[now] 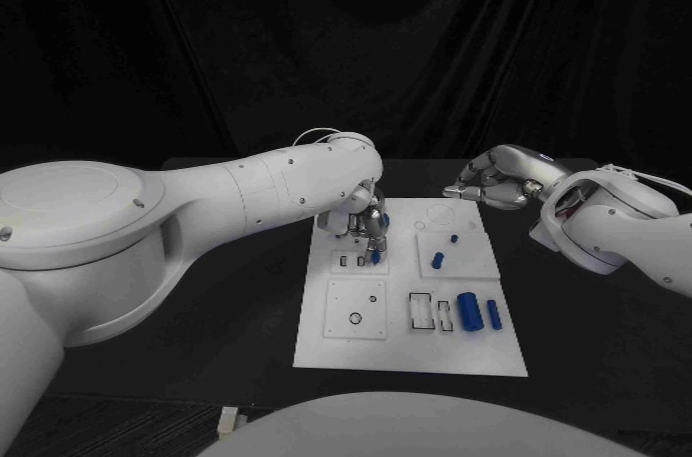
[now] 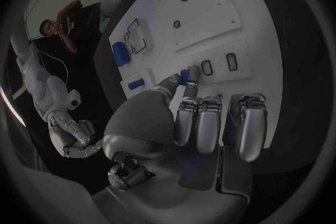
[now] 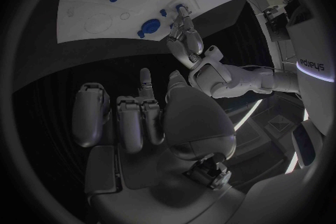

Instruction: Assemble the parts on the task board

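White flat task board (image 1: 411, 349), silver left hand (image 1: 368, 224) pinching small blue part (image 1: 376, 258) (cylindrical), right hand (image 1: 490, 189) curled, empty.

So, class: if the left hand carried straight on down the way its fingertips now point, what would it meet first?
Probably the task board: the left hand pinches a small blue part just above the slots there. Whether the part already touches is unclear.

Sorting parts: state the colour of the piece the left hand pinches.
Blue piece, clearest in the left wrist view.
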`<state>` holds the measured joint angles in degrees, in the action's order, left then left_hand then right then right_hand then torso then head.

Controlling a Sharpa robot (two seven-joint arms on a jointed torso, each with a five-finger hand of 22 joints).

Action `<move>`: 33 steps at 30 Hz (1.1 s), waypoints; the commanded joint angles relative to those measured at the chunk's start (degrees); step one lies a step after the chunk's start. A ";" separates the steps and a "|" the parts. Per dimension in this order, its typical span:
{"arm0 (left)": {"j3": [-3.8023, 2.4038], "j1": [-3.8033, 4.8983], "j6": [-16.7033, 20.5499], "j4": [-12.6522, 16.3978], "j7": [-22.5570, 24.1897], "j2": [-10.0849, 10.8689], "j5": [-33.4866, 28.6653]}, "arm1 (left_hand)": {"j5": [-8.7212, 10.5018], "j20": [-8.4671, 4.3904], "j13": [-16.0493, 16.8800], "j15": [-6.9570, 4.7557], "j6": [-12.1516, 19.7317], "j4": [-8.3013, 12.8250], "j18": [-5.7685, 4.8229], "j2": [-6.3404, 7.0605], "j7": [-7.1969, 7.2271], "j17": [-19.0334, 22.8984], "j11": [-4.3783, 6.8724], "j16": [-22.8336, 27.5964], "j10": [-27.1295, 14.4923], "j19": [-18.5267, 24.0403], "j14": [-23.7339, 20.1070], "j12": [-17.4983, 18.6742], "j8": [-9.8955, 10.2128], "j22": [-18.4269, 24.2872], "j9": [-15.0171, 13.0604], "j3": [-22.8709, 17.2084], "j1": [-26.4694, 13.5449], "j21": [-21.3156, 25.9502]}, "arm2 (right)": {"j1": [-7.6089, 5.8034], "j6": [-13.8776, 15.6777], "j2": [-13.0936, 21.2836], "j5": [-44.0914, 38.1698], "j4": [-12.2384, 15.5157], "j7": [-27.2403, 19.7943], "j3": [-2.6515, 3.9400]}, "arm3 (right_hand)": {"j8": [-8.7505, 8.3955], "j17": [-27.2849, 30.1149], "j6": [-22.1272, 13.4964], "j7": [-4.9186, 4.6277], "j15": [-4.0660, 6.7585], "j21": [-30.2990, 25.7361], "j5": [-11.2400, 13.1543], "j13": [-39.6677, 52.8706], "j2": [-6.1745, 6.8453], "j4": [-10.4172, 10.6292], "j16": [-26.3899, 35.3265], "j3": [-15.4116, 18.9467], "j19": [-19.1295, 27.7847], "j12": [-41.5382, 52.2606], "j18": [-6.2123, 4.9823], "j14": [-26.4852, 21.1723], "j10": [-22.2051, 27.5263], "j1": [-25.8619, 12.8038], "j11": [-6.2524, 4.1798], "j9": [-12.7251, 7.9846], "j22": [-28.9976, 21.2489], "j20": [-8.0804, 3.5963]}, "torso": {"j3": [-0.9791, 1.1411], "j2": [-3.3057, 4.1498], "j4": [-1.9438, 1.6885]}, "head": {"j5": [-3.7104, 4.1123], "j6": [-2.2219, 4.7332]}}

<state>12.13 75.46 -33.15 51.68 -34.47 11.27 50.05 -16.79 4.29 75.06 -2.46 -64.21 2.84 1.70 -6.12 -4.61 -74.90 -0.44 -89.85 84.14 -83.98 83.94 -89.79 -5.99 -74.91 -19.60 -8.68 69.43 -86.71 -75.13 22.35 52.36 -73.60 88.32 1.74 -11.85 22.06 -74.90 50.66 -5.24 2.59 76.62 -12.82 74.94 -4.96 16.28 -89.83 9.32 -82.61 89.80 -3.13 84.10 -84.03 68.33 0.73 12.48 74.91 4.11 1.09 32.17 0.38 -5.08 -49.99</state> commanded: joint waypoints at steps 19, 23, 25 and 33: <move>-0.01 0.04 3.69 3.26 1.00 1.78 -0.33 | -1.00 -0.42 14.94 -0.17 -0.32 11.75 -0.13 0.31 -0.05 -15.10 0.21 -0.15 5.86 -1.15 6.06 -0.21 -0.73 -10.57 -2.44 -14.61 -2.70 0.60 | 0.17 -0.67 0.44 -0.11 0.22 1.21 0.04 | -0.36 -15.10 0.19 -0.29 -0.40 -0.65 -0.17 15.06 0.05 0.10 -0.17 0.40 0.72 0.20 -0.35 5.90 -5.97 0.85 0.31 0.08 10.47 0.11 | 0.00 -0.05 0.00 | -0.41 -0.01; -0.01 0.52 4.65 4.99 1.10 3.03 -0.33 | -0.54 -0.42 14.94 -0.16 -0.15 11.74 -0.12 0.25 -0.07 -15.10 0.20 -0.15 5.86 -1.10 6.06 -0.21 -0.71 -10.53 -2.67 -14.92 -3.04 0.67 | 0.24 -0.76 0.44 -0.11 0.18 1.28 0.04 | -0.38 -15.10 0.19 -0.29 -0.40 -0.79 -0.18 15.06 0.05 0.11 -0.17 0.42 0.80 0.20 -0.38 5.90 -5.97 0.92 0.31 0.08 10.43 0.11 | 0.01 -0.09 0.03 | -0.60 -0.01; -0.01 0.75 4.98 5.66 1.13 3.60 -0.33 | -0.42 -0.42 14.94 -0.16 -0.11 11.73 -0.10 0.24 -0.06 -15.10 0.18 -0.15 5.86 -1.05 6.06 -0.21 -0.71 -10.48 -2.74 -15.01 -3.13 0.72 | 0.26 -0.79 0.44 -0.11 0.16 1.31 0.04 | -0.38 -15.10 0.19 -0.29 -0.40 -0.79 -0.18 15.06 0.05 0.11 -0.17 0.42 0.80 0.20 -0.38 5.90 -5.97 0.92 0.31 0.08 10.43 0.11 | 0.00 -0.11 0.01 | -0.68 -0.01; -0.01 2.14 6.44 10.10 1.28 6.96 -0.33 | -0.10 -0.42 14.94 -0.17 -0.01 11.76 0.01 0.14 -0.05 -15.10 0.21 -0.15 5.86 -0.72 6.06 -0.21 -0.74 -10.18 -3.01 -15.38 -3.36 1.02 | 0.39 -0.97 0.61 -0.11 0.23 1.47 0.04 | -0.38 -15.10 0.19 -0.29 -0.40 -0.79 -0.18 15.06 0.05 0.11 -0.17 0.42 0.80 0.20 -0.38 5.90 -5.97 0.92 0.31 0.08 10.43 0.11 | -0.01 -0.20 0.01 | -0.62 -0.01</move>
<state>12.17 77.22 -28.41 60.89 -34.23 17.89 50.07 -17.23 4.29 75.06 -2.45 -64.59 3.64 1.70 -5.76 -4.84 -74.95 -0.40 -89.85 84.11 -83.98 83.94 -89.79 -6.53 -74.91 -22.56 -12.77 66.46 -85.97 -74.93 21.80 52.85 -73.59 88.42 2.08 -11.85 22.06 -74.90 50.66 -5.24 2.59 75.99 -12.82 74.92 -4.91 16.44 -89.83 9.48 -82.20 89.80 -3.13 84.10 -84.03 68.83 0.73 12.47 74.94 4.11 1.08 32.02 0.38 -5.65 -49.99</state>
